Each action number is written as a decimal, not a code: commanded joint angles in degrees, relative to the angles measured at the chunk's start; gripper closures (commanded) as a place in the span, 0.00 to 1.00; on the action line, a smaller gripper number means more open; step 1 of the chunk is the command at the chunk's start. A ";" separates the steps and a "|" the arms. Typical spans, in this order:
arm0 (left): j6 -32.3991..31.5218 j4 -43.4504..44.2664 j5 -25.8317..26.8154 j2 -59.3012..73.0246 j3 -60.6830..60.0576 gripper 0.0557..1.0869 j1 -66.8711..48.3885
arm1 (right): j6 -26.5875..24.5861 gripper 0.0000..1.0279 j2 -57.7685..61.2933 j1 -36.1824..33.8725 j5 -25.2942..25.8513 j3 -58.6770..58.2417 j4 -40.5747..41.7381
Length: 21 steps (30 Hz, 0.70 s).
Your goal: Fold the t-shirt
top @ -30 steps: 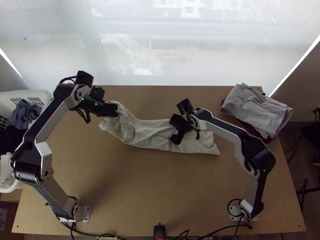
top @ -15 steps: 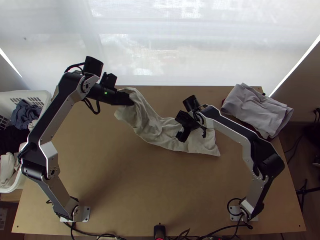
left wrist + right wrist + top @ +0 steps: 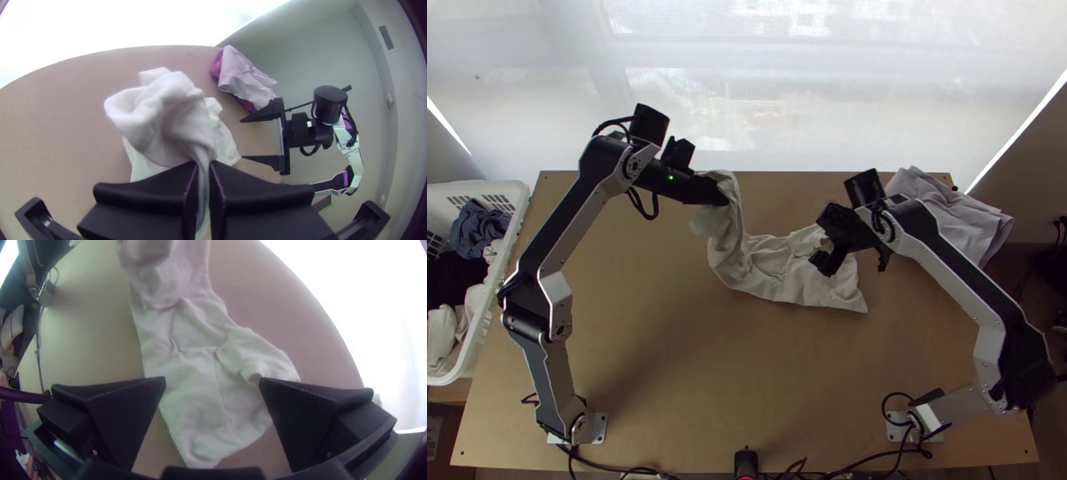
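T-SHIRT HELD AT 1 END BY LEFT GRIPPER, RIGHT GRIPPER RELEASED

Top view: The cream T-shirt (image 3: 779,276) lies in a long, rumpled strip across the far half of the wooden table (image 3: 667,360). The left gripper (image 3: 725,194) is at the strip's far-left end, near the table's far edge. From there the fabric drapes down and curves towards the right. The right gripper (image 3: 853,262) is over the opposite end of the strip. Beyond it, at the table's far-right corner, sits a folded pale grey cloth (image 3: 959,216). A white basket (image 3: 521,192) with clothes (image 3: 475,228) in it stands at the left side of the table.

Left wrist view: The fingers of the left gripper (image 3: 203,164) are clenched on a narrow gathered portion of the T-shirt. The fabric bulges in loose folds beyond the fingertips. The pale grey cloth rests on a magenta-looking cloth (image 3: 216,69).

Right wrist view: The fingers of the right gripper (image 3: 212,378) are spread wide, with no fabric clamped. The T-shirt extends below and between the 2 fingers, creased, with a small bunched fold near 1 fingertip; contact at that fingertip cannot be determined
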 commanded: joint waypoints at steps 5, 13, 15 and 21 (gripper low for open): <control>-1.68 6.30 1.81 5.25 4.62 0.97 -11.13 | 0.68 0.04 -9.52 -9.79 -0.25 -8.65 -1.40; -2.73 17.81 -3.29 8.94 4.44 0.97 -16.58 | 2.88 0.05 -12.24 -11.55 -0.17 -11.11 -0.69; -2.82 19.39 -4.26 10.52 4.53 0.97 -17.20 | 3.23 0.05 -12.68 -12.08 -0.17 -11.11 -0.69; -5.19 23.61 -4.26 13.34 4.53 0.97 -20.01 | 3.23 0.05 -13.65 -13.66 -0.17 -12.34 -0.69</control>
